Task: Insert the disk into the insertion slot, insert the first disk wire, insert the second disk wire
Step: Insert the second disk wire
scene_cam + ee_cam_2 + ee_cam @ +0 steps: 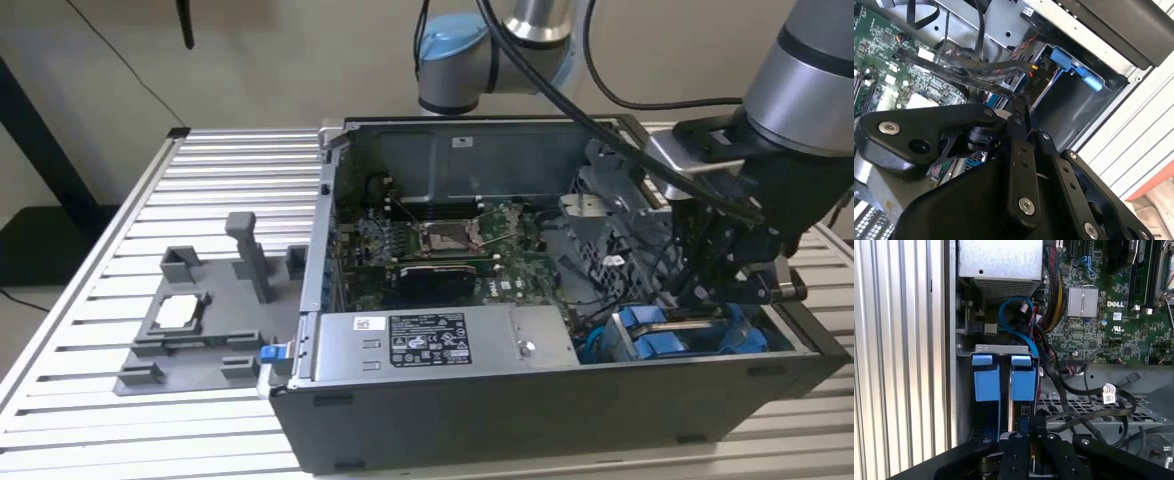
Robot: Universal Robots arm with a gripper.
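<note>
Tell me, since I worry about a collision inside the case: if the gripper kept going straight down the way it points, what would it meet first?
Probably the insertion slot with its blue rails, directly ahead of the gripper in the first wrist view; depth is unclear.

Loose black cables (1089,405) crowd beside the insertion slot (1004,385); its other side lies open.

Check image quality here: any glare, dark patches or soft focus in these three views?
Exterior view: even light, mild sheen on the arm, drive bay shadowed. Second wrist view: gripper body close, dark and soft; bright strip by the case edge. First wrist view: motherboard sharp, lower gripper dim.
</note>
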